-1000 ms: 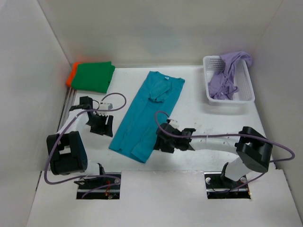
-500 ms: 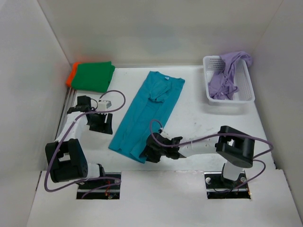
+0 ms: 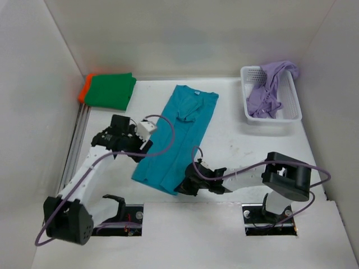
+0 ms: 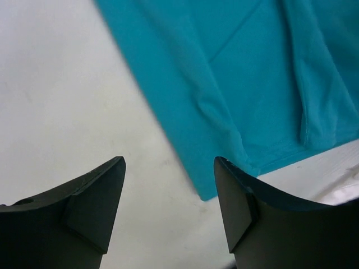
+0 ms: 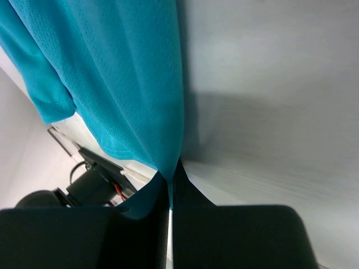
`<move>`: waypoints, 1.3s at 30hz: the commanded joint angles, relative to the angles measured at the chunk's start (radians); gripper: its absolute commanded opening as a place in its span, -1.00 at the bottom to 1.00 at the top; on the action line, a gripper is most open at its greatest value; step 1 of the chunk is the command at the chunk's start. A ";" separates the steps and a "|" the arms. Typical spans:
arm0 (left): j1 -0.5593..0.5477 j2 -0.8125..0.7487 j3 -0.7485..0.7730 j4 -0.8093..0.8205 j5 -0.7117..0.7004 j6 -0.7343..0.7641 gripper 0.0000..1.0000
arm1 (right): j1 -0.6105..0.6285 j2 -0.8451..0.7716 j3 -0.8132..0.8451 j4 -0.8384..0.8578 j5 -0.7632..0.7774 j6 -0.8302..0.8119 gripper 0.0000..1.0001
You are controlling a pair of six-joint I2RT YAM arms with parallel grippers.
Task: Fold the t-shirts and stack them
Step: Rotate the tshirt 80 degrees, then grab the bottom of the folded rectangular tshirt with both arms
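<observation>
Roughly half done. On the counter (image 3: 235, 140) the teal shirt (image 3: 174, 134) lies long and narrow, sides folded in, stretching away from both arms. The green shirt (image 3: 112, 91) sits folded on the orange shirt (image 3: 85, 89), stacked well beyond the left fingers (image 4: 95, 202). The lavender shirt (image 3: 266, 92) is crumpled in the basket (image 3: 291, 117), well beyond the right fingers (image 5: 224, 235). Right fingers together, clamped on the teal shirt's near hem corner. Left fingers apart, empty, bare counter between them, the shirt's side edge just ahead. Judged left: fold teal crosswise, stack it, then lavender.
</observation>
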 commanded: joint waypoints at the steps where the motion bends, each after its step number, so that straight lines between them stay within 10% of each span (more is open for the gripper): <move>1: -0.189 -0.125 -0.032 0.070 -0.126 0.189 0.30 | 0.000 -0.031 -0.087 -0.036 0.021 -0.016 -1.00; 13: -0.717 -0.373 -0.263 -0.199 -0.255 0.708 0.32 | -0.003 -0.261 -0.311 -0.072 0.066 -0.045 -1.00; 21: -0.825 -0.327 -0.338 -0.179 -0.238 0.717 0.29 | 0.000 -0.365 -0.373 -0.080 0.079 -0.057 -0.97; 29: -0.898 -0.177 -0.388 -0.053 -0.212 0.697 0.18 | -0.017 -0.390 -0.344 -0.051 0.047 -0.134 -0.42; 39: -0.892 -0.064 -0.394 0.042 -0.214 0.627 -0.66 | -0.005 -0.321 -0.313 -0.036 -0.011 -0.140 -0.62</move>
